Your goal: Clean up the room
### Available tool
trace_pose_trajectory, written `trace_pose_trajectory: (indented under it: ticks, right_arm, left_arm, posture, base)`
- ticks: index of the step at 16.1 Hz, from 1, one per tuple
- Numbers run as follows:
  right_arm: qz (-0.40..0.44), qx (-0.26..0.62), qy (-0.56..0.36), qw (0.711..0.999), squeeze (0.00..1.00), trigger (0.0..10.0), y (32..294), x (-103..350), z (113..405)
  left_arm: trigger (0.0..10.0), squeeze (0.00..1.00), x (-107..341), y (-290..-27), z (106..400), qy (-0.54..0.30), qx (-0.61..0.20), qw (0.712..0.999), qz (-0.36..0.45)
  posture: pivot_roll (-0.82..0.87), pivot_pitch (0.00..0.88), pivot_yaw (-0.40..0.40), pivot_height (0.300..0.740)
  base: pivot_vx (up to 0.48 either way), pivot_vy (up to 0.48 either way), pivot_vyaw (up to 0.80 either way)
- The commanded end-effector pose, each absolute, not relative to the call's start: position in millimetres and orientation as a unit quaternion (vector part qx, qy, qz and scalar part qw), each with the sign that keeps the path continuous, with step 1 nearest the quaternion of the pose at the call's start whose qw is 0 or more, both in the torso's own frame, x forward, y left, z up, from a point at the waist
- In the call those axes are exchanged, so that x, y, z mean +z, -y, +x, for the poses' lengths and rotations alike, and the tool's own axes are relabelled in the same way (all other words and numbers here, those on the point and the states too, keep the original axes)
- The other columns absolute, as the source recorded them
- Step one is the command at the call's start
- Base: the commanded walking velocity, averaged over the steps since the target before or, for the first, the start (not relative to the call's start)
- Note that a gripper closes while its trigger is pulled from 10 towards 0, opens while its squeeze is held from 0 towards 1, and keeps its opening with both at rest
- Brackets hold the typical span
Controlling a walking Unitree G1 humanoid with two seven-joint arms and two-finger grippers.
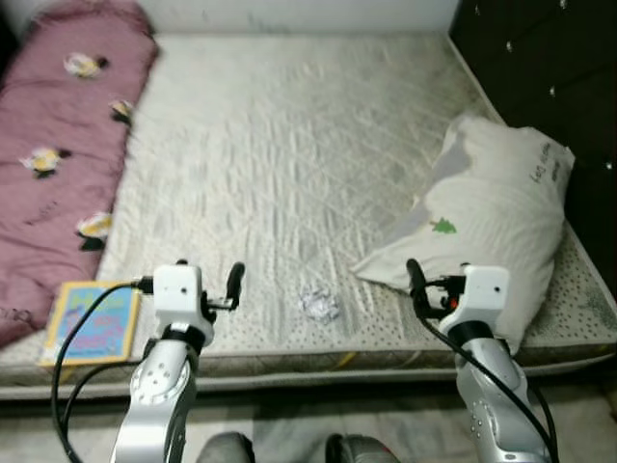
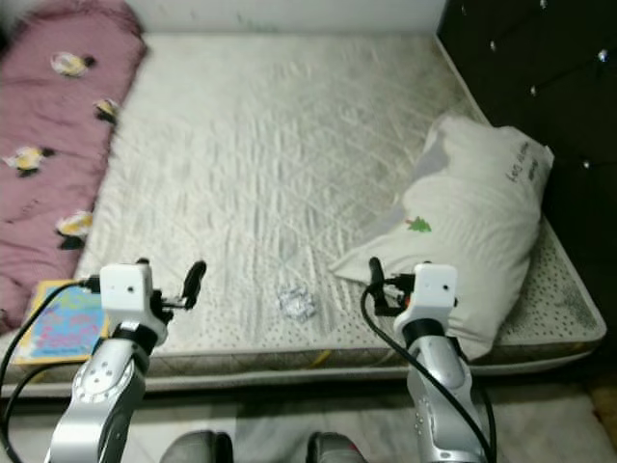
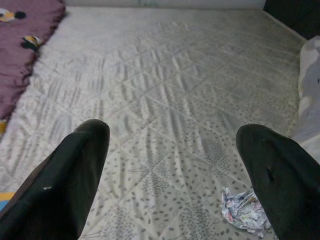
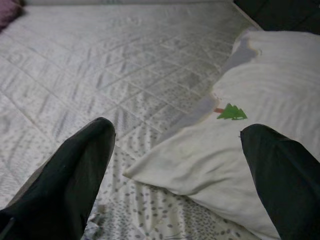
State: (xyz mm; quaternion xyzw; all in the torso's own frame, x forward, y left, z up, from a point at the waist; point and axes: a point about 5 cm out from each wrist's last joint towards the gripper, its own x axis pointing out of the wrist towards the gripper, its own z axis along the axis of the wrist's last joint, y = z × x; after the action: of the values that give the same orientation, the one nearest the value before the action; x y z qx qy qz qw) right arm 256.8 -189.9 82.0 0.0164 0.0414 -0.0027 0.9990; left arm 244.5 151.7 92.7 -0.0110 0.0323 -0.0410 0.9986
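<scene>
A crumpled ball of paper (image 1: 319, 304) lies on the white quilted mattress (image 1: 289, 145) near its front edge. My left gripper (image 1: 207, 272) hovers open over that edge, left of the paper; in the left wrist view the paper (image 3: 243, 216) sits just by one black finger (image 3: 280, 175). My right gripper (image 1: 440, 272) is open too, right of the paper, at the lower corner of a white pillow (image 1: 492, 212) with a small green tree print. Nothing is between the fingers of either gripper (image 4: 178, 130).
A purple blanket (image 1: 58, 145) with cartoon prints runs along the bed's left side. A colourful children's book (image 1: 93, 323) lies at the front left corner. A black tufted headboard (image 1: 540, 68) bounds the right. My feet (image 1: 289, 449) stand on the floor by the bed.
</scene>
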Motion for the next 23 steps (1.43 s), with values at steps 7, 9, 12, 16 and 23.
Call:
trace_pose_trajectory:
  ticks: [7,9,12,16,23]
  right_arm:
    - [0.027,-0.006,-0.045,0.999,0.00,10.0,191,80,253]
    - [0.028,-0.005,-0.046,0.999,0.00,10.0,191,80,252]
    - [0.029,-0.004,-0.047,0.998,0.00,10.0,191,80,251]
    - [0.032,-0.004,-0.048,0.998,0.00,10.0,191,80,249]
    - [0.035,0.003,-0.046,0.998,0.00,10.0,190,81,247]
  left_arm:
    - [10.0,0.00,91,-160,238,-0.041,-0.012,0.999,0.015]
    - [10.0,0.00,91,-160,236,-0.041,-0.009,0.999,0.015]
    - [10.0,0.00,91,-160,233,-0.045,-0.012,0.999,0.016]
    - [10.0,0.00,91,-164,230,-0.047,-0.006,0.999,0.024]
    - [10.0,0.00,93,-165,230,-0.042,0.008,0.999,0.031]
  posture:
    - [0.01,0.189,0.011,0.740]
    - [0.01,0.195,0.010,0.736]
    - [0.01,0.201,0.011,0.707]
    - [0.01,0.204,0.010,0.662]
    - [0.01,0.207,0.011,0.633]
  base:
    - [0.000,0.000,0.00]
    - [0.000,0.000,0.00]
    - [0.000,0.000,0.00]
    - [0.000,0.000,0.00]
    - [0.000,0.000,0.00]
